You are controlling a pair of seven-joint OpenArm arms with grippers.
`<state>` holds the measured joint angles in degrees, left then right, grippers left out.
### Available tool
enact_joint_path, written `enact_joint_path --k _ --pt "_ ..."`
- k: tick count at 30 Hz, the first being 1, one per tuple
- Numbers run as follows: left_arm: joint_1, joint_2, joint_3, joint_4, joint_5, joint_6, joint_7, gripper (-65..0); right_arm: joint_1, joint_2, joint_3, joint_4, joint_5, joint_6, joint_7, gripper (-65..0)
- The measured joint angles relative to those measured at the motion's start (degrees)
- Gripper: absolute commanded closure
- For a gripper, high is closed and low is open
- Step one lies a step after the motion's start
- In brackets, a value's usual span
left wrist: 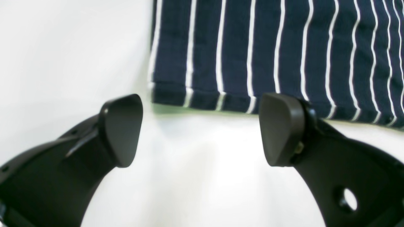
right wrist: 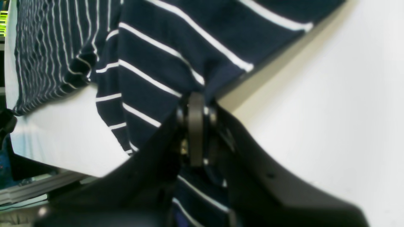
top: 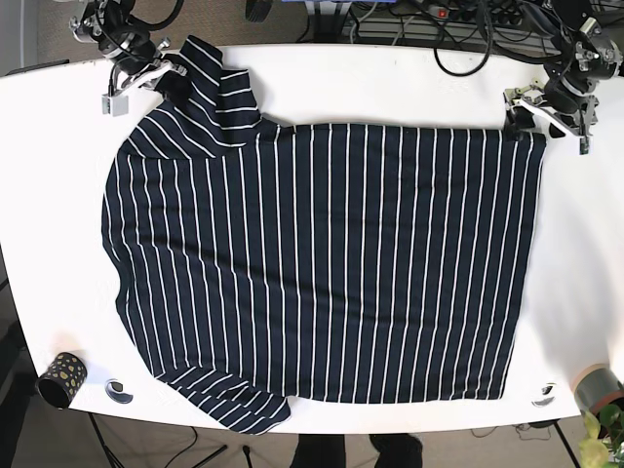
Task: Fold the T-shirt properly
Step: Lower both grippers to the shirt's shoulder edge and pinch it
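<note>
A navy T-shirt with thin white stripes [top: 322,263] lies spread flat on the white table [top: 390,83], hem toward the right. My right gripper [top: 154,74] is at the far left corner, shut on the edge of the upper sleeve [top: 210,83]. In the right wrist view the jaws [right wrist: 195,110] pinch that striped sleeve fabric [right wrist: 157,63] and lift it off the table. My left gripper [top: 533,105] is at the far right hem corner. In the left wrist view it [left wrist: 202,129] is open and empty, just short of the hem corner [left wrist: 176,94].
A dark dotted cup [top: 61,378] stands at the near left corner. A tape roll [top: 593,387] and a plant [top: 604,429] are at the near right. Cables [top: 468,29] run along the far edge.
</note>
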<state>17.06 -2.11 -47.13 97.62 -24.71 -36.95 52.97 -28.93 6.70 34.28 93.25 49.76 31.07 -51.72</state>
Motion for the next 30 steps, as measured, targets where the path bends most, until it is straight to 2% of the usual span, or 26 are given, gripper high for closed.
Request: enact_joint_path --k 25,27,28,30 --pt "-5.42 -1.66 -1.09 -11.67 -2.27 -0.17 -3.32 -53.1 0.02 0.35 -0.04 0.00 -0.02 0.00 0.02 0.0" --pt "-5.77 -1.73 -0.94 -11.72 -2.32 -0.20 -3.26 -49.6 0.02 0.33 -0.04 0.00 0.00 0.00 0.02 0.0" --pt "-5.81 -1.70 -0.92 -11.74 -2.27 -0.20 -3.28 -45.8 0.02 0.31 -0.04 0.00 -0.02 0.00 0.02 0.0" --pt "-6.19 -1.73 -0.79 -12.02 -1.81 -0.17 -3.17 -33.3 0.02 0.33 -0.07 0.00 -0.02 0.00 0.00 0.0"
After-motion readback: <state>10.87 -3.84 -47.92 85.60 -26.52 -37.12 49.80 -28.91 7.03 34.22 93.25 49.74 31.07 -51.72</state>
